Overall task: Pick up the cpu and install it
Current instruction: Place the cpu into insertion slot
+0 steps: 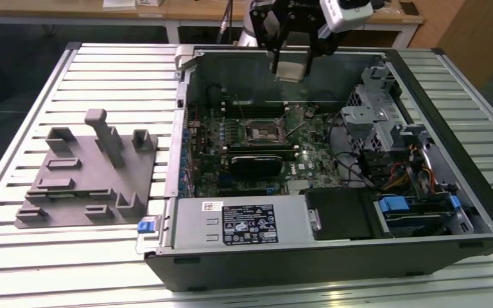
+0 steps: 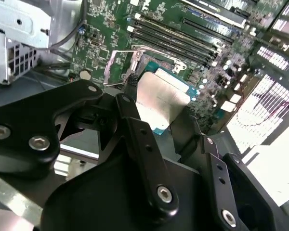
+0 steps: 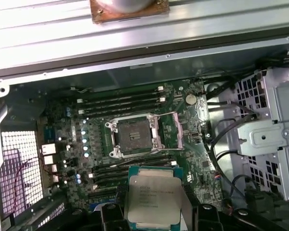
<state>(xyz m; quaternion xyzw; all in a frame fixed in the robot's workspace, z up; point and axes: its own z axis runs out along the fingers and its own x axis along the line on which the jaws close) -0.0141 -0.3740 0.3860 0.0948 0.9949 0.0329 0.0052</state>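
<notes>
gripper: the gripper [image 1: 291,64] is pinching the cpu by two opposite edges, with a black finger [image 2: 135,122] tight against each side, up in the air above the socket

cpu: the cpu [image 3: 154,199] has its silvery top and green rim tilted, and it's well clear of the socket

socket: the socket [image 3: 135,137] is a dark square in a metal frame, bed uncovered

motherboard: the green motherboard [image 1: 315,160] has memory slots [image 3: 127,103] right beside the socket

case: the black case [image 1: 332,266] is on its side, open, walls all round the socket

tray: the grey tray [image 1: 84,173] is outside the case, well off to the exterior view's left of the socket

desk: the slatted metal desk [image 1: 58,269] is under everything
</notes>
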